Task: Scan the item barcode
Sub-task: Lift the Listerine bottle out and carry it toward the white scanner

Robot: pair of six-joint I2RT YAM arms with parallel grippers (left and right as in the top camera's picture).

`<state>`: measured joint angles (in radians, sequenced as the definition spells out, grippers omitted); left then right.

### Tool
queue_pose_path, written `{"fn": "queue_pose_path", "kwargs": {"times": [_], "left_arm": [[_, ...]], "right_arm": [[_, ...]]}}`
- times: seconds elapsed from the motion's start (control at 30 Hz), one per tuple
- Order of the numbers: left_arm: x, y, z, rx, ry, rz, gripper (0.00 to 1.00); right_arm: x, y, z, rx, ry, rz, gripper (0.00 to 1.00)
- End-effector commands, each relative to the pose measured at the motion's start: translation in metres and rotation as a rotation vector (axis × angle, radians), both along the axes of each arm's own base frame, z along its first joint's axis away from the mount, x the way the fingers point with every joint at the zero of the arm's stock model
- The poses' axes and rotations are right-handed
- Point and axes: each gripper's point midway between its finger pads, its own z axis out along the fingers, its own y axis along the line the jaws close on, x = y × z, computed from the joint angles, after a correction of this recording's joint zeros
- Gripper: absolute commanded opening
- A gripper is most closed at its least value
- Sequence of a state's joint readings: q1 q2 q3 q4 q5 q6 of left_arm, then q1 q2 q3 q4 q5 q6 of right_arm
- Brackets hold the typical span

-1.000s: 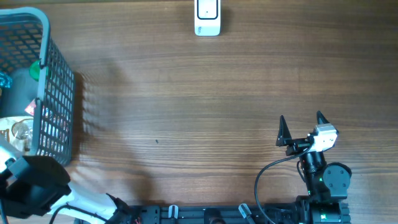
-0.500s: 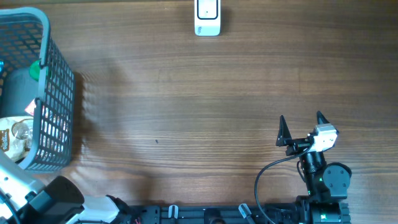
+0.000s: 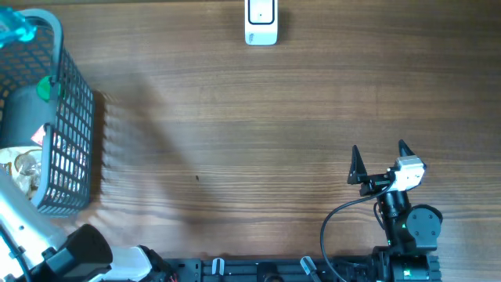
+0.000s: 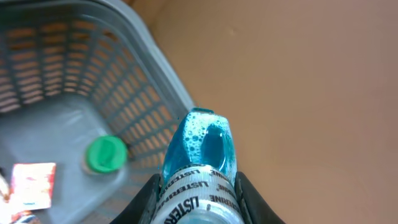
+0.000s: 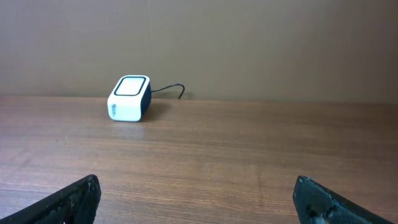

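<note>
Smooth and matt, the brown wood-grain table [image 3: 235, 117] shows fine streaks. The grey slotted plastic basket [image 4: 74, 62] looks dull and moulded. Glossy now: the clear plastic bottle of blue liquid [image 4: 202, 155], bubbles visible through it, shiny printed sleeve below. The white boxy plastic scanner [image 5: 129, 98] has a soft sheen; the green plastic cap [image 4: 106, 154] looks matt.

A clear plastic bottle of blue liquid [image 4: 202, 149], foamy and white-labelled, is clamped in the left tool [image 4: 198, 190] above the grey slotted basket [image 4: 155, 81]. A small white box scanner [image 3: 261, 22] stands at the wooden counter's [image 3: 235, 141] far edge.
</note>
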<state>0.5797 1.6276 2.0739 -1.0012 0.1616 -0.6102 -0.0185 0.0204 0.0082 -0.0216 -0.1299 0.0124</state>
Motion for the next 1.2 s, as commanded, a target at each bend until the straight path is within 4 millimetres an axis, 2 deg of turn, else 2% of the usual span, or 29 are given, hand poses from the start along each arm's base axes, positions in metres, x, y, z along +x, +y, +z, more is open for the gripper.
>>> {"fn": "queue_pose_path", "kwargs": {"times": [0.0, 0.17, 0.33, 0.5, 0.67, 0.9, 1.17], "left_arm": [[0.011, -0.034, 0.037, 0.002, -0.128, -0.063, 0.16], [0.034, -0.073, 0.05, -0.01, -0.191, -0.143, 0.16], [0.062, -0.12, 0.044, -0.016, -0.191, -0.257, 0.15], [0.092, -0.179, 0.014, -0.026, -0.117, -0.367, 0.14], [0.11, -0.232, -0.021, 0.0, -0.023, -0.457, 0.14], [0.116, -0.286, -0.069, 0.007, 0.115, -0.548, 0.15], [0.107, -0.333, -0.119, 0.033, 0.278, -0.645, 0.13]], "right_arm": [[-0.001, -0.002, 0.007, -0.012, -0.02, -0.009, 1.0], [-0.001, -0.002, 0.007, -0.012, -0.02, -0.009, 1.0], [-0.001, -0.002, 0.007, -0.012, -0.02, -0.009, 1.0], [-0.001, -0.002, 0.007, -0.012, -0.02, -0.009, 1.0], [-0.001, -0.002, 0.007, -0.012, -0.02, -0.009, 1.0], [-0.001, -0.002, 0.007, -0.012, -0.02, -0.009, 1.0], [-0.001, -0.002, 0.007, -0.012, -0.02, -0.009, 1.0]]}}
